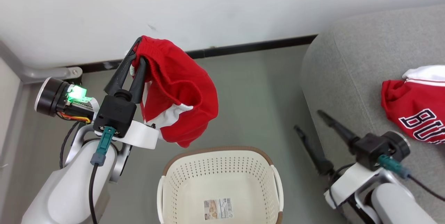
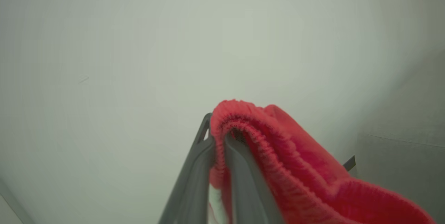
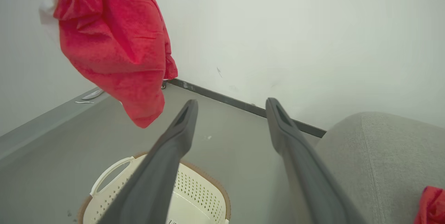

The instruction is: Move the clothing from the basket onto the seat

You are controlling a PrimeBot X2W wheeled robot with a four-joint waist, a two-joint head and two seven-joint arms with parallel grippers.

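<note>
Our left gripper [image 1: 139, 52] is raised above and to the left of the basket [image 1: 215, 168], its jaws pinched narrow on the gathered elastic edge of a red garment [image 1: 180, 95]. The cloth hangs from the fingers [image 2: 194, 175] with a white trim panel showing, and its lowest fold is just above the basket's far rim, not touching it. Inside the basket we see only a paper label [image 1: 218, 209] on the bottom. Our right gripper [image 1: 308, 120] is to the right of the basket, jaws spread wide and holding nothing, its fingers pointing towards the wall [image 1: 222, 5] behind the basket. The grey seat [image 1: 365, 60] stands further to the right of the basket, and a second red garment [image 1: 413, 109] with white trim and dark block letters lies on its cushion, well apart from the basket. Grey floor [image 1: 257, 88] runs from the basket to a dark skirting strip [image 1: 250, 47].
</note>
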